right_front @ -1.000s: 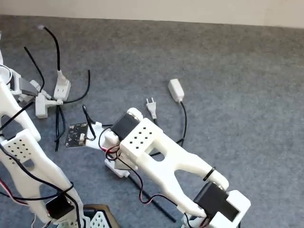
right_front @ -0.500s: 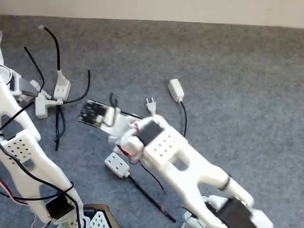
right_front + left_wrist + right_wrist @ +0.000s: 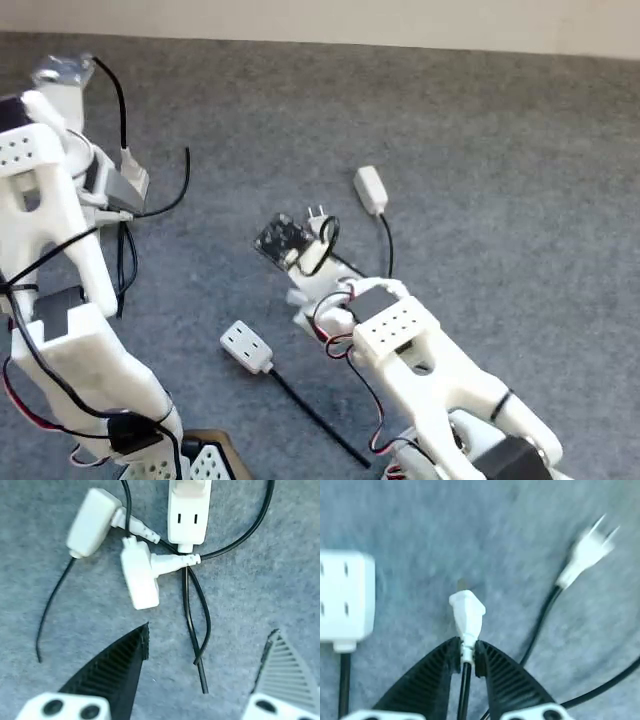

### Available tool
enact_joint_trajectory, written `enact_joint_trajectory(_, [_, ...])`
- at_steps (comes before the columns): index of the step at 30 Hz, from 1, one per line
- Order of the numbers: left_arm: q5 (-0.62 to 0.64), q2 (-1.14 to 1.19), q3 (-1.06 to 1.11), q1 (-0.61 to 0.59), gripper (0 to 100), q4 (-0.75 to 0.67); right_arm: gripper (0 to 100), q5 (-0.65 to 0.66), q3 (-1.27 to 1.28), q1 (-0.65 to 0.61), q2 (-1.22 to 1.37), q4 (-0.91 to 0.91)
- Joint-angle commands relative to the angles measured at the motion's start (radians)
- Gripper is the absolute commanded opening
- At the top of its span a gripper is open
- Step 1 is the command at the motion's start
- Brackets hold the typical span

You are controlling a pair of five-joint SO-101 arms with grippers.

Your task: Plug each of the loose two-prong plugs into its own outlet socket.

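A: What's hidden or hard to make out?
B: In the high view the right arm's wrist board point(image 3: 284, 238) covers its own fingers and partly hides the loose plug point(image 3: 318, 214), mid-table. In the right wrist view that plug is blurred. The outlet socket point(image 3: 246, 345), toward the table's point(image 3: 520, 150) near edge, is cut off at that view's edge.

A: Right gripper?
B: The right gripper point(image 3: 467, 650) is clamped on the held plug point(image 3: 467, 611) at its neck. Only a hint of a prong shows. The outlet socket is beside it, not touching.

A: Left?
B: The left gripper point(image 3: 210, 632) is spread wide and holds nothing. It hangs over a tangle near the far left corner: a two-slot outlet point(image 3: 187, 510), a white plug point(image 3: 140, 577), an adapter point(image 3: 92, 522) and black cables point(image 3: 197, 615). The high view shows little of that tangle.

A: Anything else?
B: A socket block point(image 3: 370, 188) lies just beyond the loose plug.
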Motion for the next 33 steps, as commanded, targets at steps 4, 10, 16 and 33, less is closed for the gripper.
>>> enact_joint_trajectory(4, [0.008, -0.110, 0.147, -0.002, 36, -0.084, 13.8, 0.057, -0.016, -0.082, 0.056, 0.117])
enact_joint_trajectory(10, [-0.041, -0.117, 0.145, -0.013, 36, -0.084, 26.9, 0.052, -0.051, -0.096, 0.059, 0.134])
enact_joint_trajectory(16, [-0.041, -0.116, 0.143, -0.061, 36, -0.137, 26.9, 0.052, -0.070, -0.102, 0.061, 0.091])
enact_joint_trajectory(33, [-0.083, -0.111, 0.145, -0.105, 36, -0.141, 26.9, -0.048, -0.162, -0.156, 0.318, 0.102])
